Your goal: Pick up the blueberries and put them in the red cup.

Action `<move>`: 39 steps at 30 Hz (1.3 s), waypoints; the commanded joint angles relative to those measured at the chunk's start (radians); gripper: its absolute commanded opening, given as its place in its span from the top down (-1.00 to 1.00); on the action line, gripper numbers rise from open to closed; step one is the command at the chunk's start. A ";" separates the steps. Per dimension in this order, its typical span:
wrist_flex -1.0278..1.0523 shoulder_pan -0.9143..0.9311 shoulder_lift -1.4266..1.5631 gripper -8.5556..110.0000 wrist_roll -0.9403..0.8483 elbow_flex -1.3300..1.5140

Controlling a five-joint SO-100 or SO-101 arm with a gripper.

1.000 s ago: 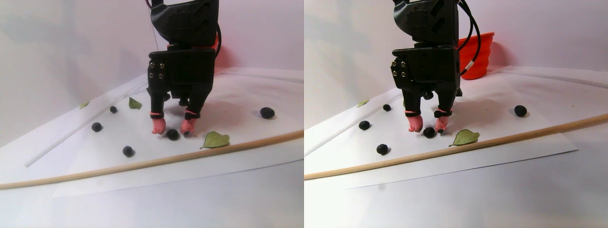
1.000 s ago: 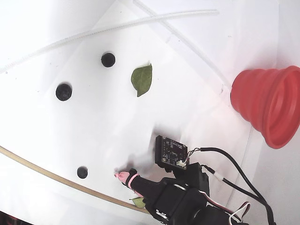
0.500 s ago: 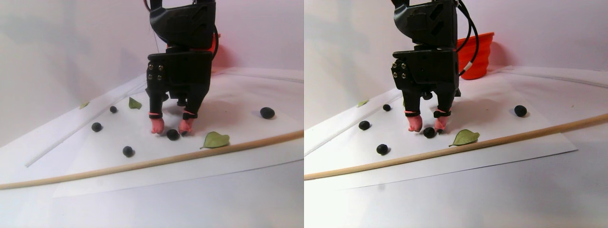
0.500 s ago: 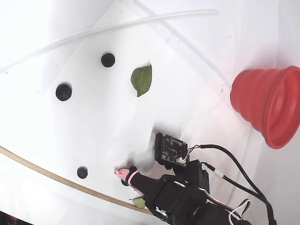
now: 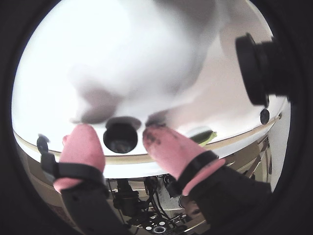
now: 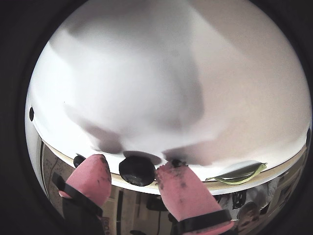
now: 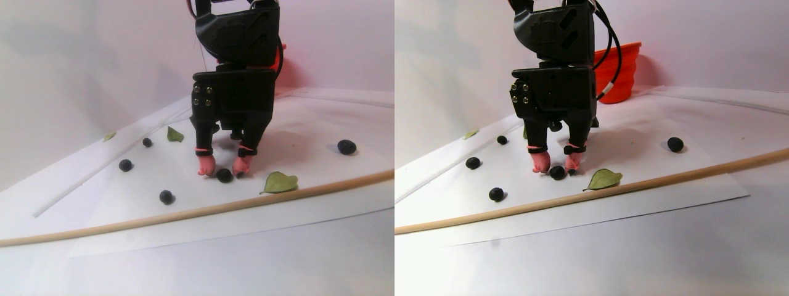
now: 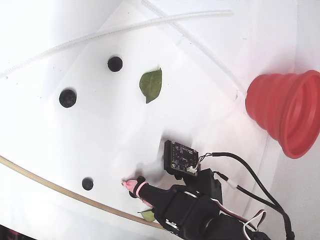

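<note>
White paper (image 7: pixel 185 222) covers the table, with a thin wooden rod (image 7: pixel 185 213) running across its near edge. From my remote seat I see the arm (image 7: pixel 237 61) standing almost straight up over the sheet, wrist pointing down. The red cup (image 8: pixel 287 112) lies well apart from it, at the right of the fixed view.

Compared with a second ago the arm has dropped only a little; its pink fingertips (image 5: pixel 83 147) are now closer in on either side of one blueberry (image 5: pixel 120 137), which I judge means the pinch is about to happen.

The gripper (image 5: pixel 120 144) is parted, not yet clenched: in both wrist views the blueberry sits on the paper between the tips, with a thin gap at each side. The right-hand tip in a wrist view (image 6: pixel 183 188) looks smudged dark.

Other blueberries lie loose on the sheet: one (image 8: pixel 67 97), another (image 8: pixel 115 63), a third (image 8: pixel 88 183) near the rod, and one (image 7: pixel 346 146) far right in the stereo pair view. A green leaf (image 7: pixel 280 181) rests just beside the gripper.
</note>
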 commanded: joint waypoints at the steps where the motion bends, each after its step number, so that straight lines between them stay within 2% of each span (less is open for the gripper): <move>1: -0.005 -0.021 0.002 0.57 -0.018 0.017; 39: 0.002 -0.002 0.075 0.68 -0.083 0.092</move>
